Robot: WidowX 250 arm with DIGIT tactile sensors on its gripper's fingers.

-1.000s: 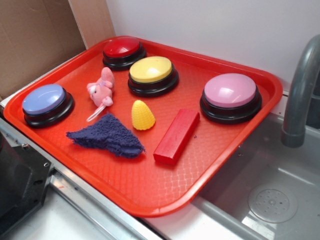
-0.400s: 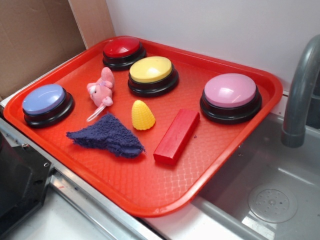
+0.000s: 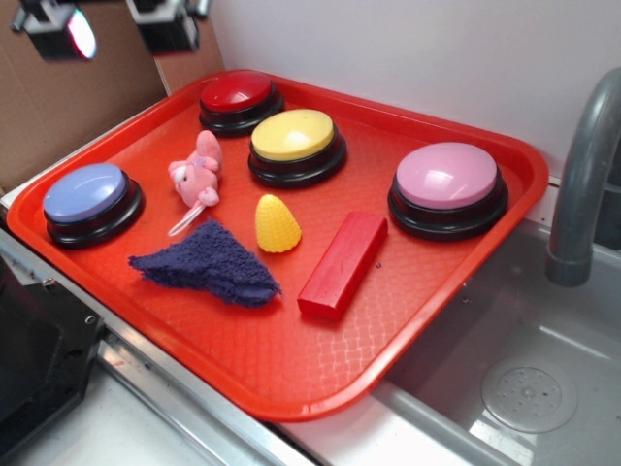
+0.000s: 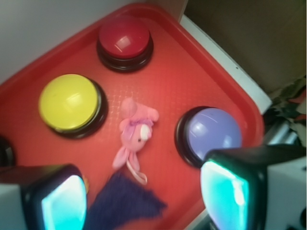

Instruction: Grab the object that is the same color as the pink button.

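Hanging high over the far left corner of the red tray (image 3: 291, 374), the tool (image 3: 112, 27) showed in the exterior view only as two finger ends at the top edge, set apart with a clear gap between them and holding nothing. The wrist view confirmed this: its two fingers (image 4: 53, 199) framed the bottom of that picture, spread wide, with the tray well below them.

The pink plush toy (image 3: 197, 175) lay on the tray's left part, between the lavender-blue button (image 3: 89, 199) to its left and the yellow button (image 3: 296, 144) to its right, with the red button (image 3: 239, 99) beyond it toward the far edge. Its pale string tail trailed toward the near side, ending just beside the dark blue cloth (image 3: 209, 264). From the wrist camera the toy (image 4: 135, 134) sat near the picture's middle, its face and ears plain to see, ringed by the red, yellow and lavender-blue buttons, and the cloth's tip reached up between the fingers.

Only the exterior view took in the rest: the pink button (image 3: 447, 184) at the tray's right side, well apart from the toy; the yellow corn-shaped toy (image 3: 277, 224) near the tray's centre; the red block (image 3: 343, 264) lying to the right of the corn; and a grey faucet (image 3: 582, 184) over the sink (image 3: 514, 379) to the right of the tray.
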